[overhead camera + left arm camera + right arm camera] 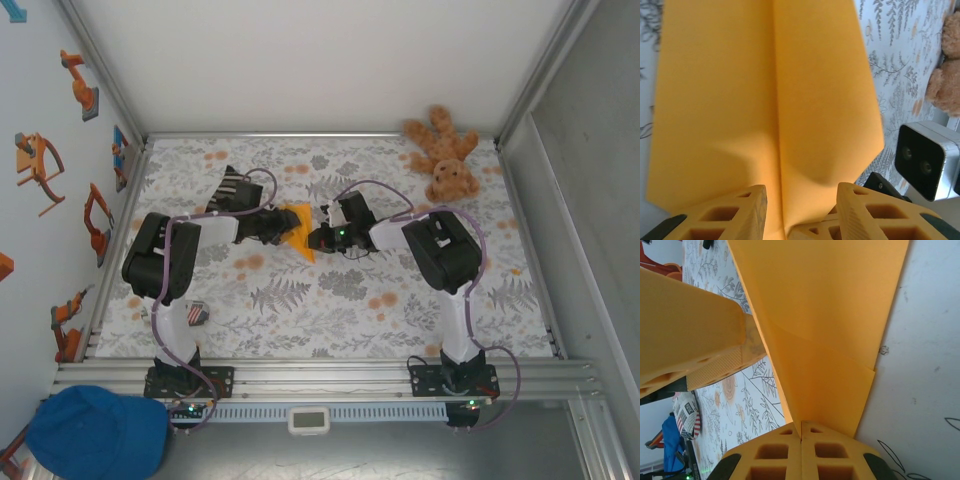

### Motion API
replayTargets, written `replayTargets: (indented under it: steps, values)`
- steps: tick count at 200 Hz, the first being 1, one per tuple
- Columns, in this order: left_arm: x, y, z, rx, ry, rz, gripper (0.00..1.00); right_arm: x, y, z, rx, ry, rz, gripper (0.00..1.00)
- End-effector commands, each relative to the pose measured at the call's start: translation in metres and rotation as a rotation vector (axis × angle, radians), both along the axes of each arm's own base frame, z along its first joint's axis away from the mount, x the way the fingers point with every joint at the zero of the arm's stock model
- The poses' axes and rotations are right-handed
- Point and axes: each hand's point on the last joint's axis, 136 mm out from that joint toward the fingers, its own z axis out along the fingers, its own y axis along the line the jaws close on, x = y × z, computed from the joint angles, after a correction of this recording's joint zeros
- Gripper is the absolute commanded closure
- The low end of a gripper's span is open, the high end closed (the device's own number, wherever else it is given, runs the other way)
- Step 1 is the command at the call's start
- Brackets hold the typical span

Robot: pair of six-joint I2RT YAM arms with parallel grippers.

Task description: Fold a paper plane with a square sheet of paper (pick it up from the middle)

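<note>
**Top view.** The folded paper (299, 228) sat mid-table over the floral table (330, 300), directly between the two end effectors. The left gripper (277, 227) met the paper's left edge and the right gripper (322, 238) met its right edge. The jaw gaps could not be read from this height. A striped sock (236, 188) lay just behind the left arm. The teddy bear (443, 150) lay in the far right corner, well apart from the paper.

**Left wrist view.** The folded paper (765, 100) rose straight ahead of the left gripper (800, 220), with a centre crease running down into the gap between its fingers (735, 212). The fingers were spread, one on each side of the crease, and were not clamped on the sheet. The teddy bear (947, 75) was at the right edge.

**Right wrist view.** The fingers of the right gripper (801, 452) were pressed together, pinching the lower corner of the folded paper (825, 315). The sheet fanned up and away from that pinch. One of the left gripper's fingers (690, 335) stood at the paper's left face. Whether it touched the paper could not be determined.
</note>
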Motion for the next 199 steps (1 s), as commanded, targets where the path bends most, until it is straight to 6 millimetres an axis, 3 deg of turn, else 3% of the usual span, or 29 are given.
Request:
replayTargets:
  steps: [1, 55, 124, 199]
  values:
    - [-0.002, -0.005, -0.005, 0.018, 0.001, -0.035, 0.61, -0.002, -0.004, -0.006, 0.013, 0.027, -0.010, 0.97]
    - [-0.010, 0.002, -0.024, 0.058, 0.041, -0.034, 0.64, 0.001, -0.005, -0.005, 0.044, 0.048, -0.019, 0.97]
    - [-0.016, 0.009, -0.047, 0.116, 0.114, -0.029, 0.58, 0.001, -0.007, -0.009, 0.045, 0.063, -0.019, 0.97]
    - [-0.045, 0.034, -0.085, 0.354, 0.290, -0.025, 0.49, 0.003, -0.009, -0.008, 0.047, 0.069, -0.030, 0.96]
